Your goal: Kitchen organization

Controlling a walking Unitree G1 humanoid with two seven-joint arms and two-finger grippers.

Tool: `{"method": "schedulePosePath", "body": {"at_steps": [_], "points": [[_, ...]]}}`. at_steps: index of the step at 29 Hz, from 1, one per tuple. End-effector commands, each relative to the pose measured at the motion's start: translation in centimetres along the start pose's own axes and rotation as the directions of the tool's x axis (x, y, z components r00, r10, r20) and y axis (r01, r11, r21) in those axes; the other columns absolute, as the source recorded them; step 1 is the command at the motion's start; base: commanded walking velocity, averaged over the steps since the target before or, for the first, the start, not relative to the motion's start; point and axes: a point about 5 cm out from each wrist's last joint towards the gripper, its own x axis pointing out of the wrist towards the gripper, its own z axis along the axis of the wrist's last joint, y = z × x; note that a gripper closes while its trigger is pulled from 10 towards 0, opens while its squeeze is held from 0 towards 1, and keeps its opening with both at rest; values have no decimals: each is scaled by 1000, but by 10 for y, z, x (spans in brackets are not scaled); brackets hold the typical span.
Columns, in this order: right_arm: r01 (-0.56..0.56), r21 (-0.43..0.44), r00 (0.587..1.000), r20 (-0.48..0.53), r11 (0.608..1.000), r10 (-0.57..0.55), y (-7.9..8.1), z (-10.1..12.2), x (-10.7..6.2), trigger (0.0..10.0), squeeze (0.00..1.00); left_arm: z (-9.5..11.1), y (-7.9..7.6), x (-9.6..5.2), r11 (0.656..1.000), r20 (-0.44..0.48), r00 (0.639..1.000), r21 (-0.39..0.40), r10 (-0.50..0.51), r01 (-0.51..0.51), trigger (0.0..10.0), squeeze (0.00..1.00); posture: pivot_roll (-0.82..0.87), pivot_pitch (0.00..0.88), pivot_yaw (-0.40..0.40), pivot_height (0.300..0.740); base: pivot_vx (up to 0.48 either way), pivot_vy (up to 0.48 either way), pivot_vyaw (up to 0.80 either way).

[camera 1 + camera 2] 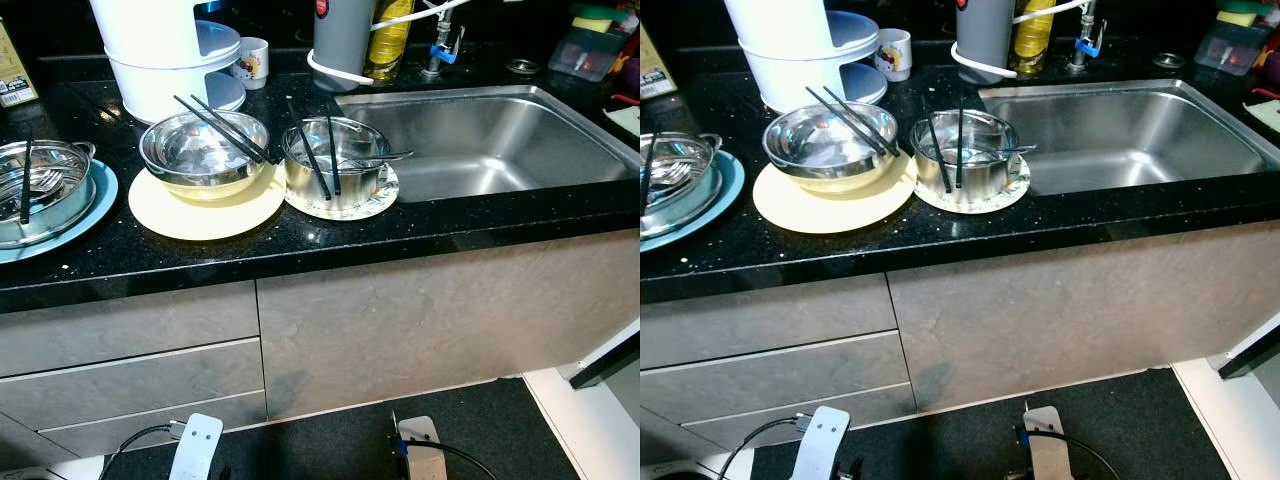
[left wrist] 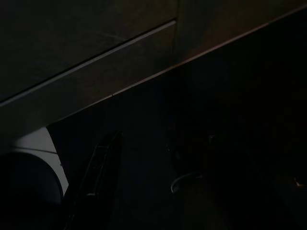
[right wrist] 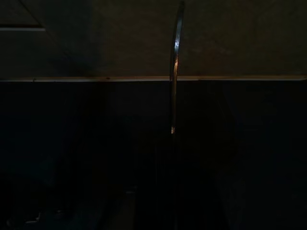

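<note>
Three steel bowls stand in a row on the black counter [image 1: 200, 255]. The left bowl [image 1: 45, 190] sits on a blue plate [image 1: 95, 205] and holds a fork and one black chopstick. On a cream plate [image 1: 205, 215] rests the middle bowl [image 1: 205, 150], with two black chopsticks [image 1: 222, 128] laid across it. The right bowl [image 1: 335, 160] stands on a patterned plate [image 1: 385, 195] beside the steel sink [image 1: 500, 140], with chopsticks and a spoon in it. My left arm [image 1: 195, 445] and right arm [image 1: 420, 450] hang idle low before the cabinet; both wrist views are very dark.
At the back stand a white tiered container [image 1: 160, 60], a small mug [image 1: 252, 60], a grey cylinder [image 1: 343, 40], a yellow bottle [image 1: 390, 35], the tap [image 1: 440, 45] and a plastic box [image 1: 590, 50]. Grey drawers [image 1: 130, 370] lie below the counter, above a dark floor mat [image 1: 480, 425].
</note>
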Motion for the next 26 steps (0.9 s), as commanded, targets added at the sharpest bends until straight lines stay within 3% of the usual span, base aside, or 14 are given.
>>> {"method": "schedulePosePath", "body": {"at_steps": [1, 26], "points": [[-13, 28, 999, -37, 1000, 14, 1, -9, -3, 10000, 0, -14, -3, -5, 999, -53, 998, 31, -41, 42, 10000, 0, -65, 207, -1, 740, 0, 0, 0], [-47, 6, 997, -60, 999, 48, 5, -12, -4, 10000, 0, -19, -10, -6, 998, -79, 995, -22, -56, 55, 10000, 0, -59, 177, -29, 740, 0, 0, 0]]}}
